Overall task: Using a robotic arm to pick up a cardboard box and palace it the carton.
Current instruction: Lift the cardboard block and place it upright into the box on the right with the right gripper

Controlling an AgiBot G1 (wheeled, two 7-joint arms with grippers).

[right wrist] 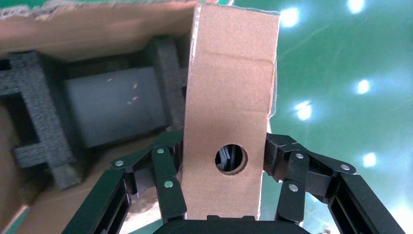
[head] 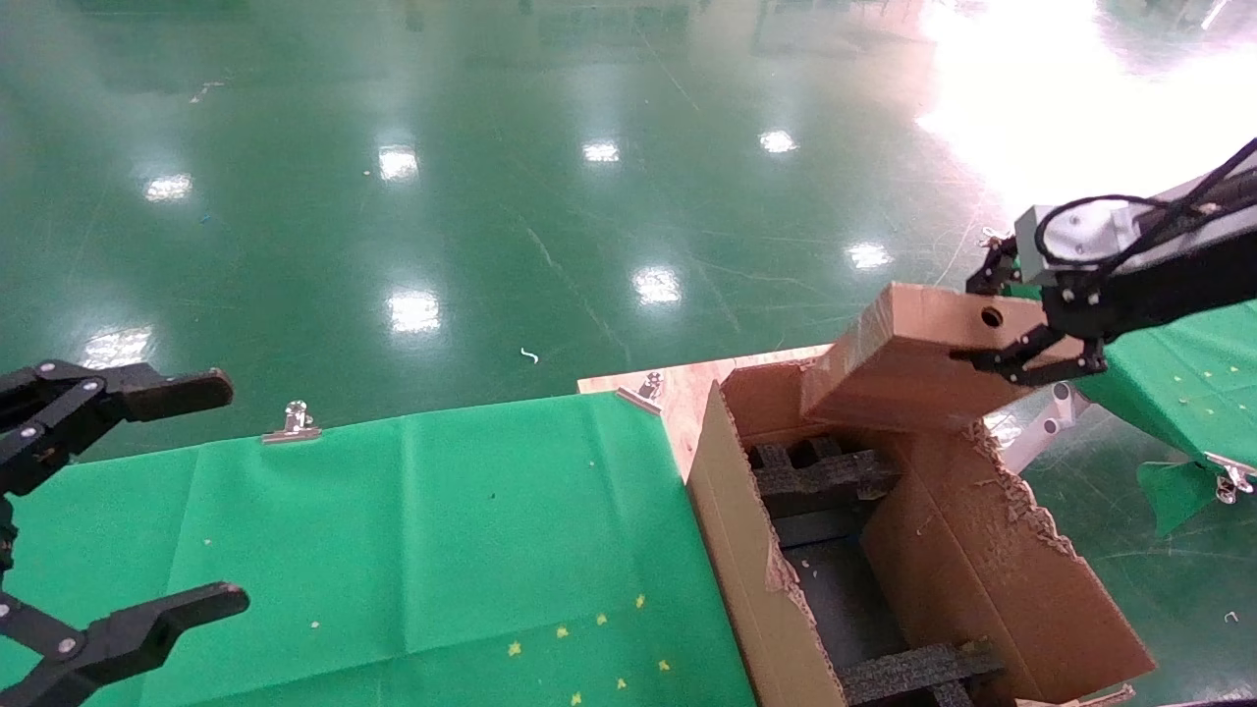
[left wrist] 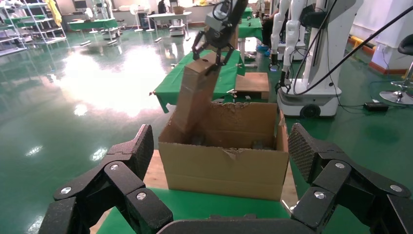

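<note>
My right gripper (head: 992,316) is shut on the cardboard box (head: 903,363), a small flat brown box with a round hole in its narrow side. The box hangs tilted, its lower end dipping into the far end of the carton (head: 732,530), a large brown one with ragged flaps and black foam inserts (head: 820,476). The right wrist view shows the fingers (right wrist: 168,170) pressed on both sides of the box (right wrist: 229,87), with the foam (right wrist: 44,112) below. My left gripper (head: 221,491) stands open over the green table, far to the left, nothing between its fingers (left wrist: 139,151).
A green cloth (head: 393,530) covers the table, held by metal clips (head: 293,422). The carton stands on a wooden board (head: 678,388). A second green-covered table (head: 1188,373) lies behind my right arm. A white robot base (left wrist: 311,92) stands beyond the carton (left wrist: 224,168).
</note>
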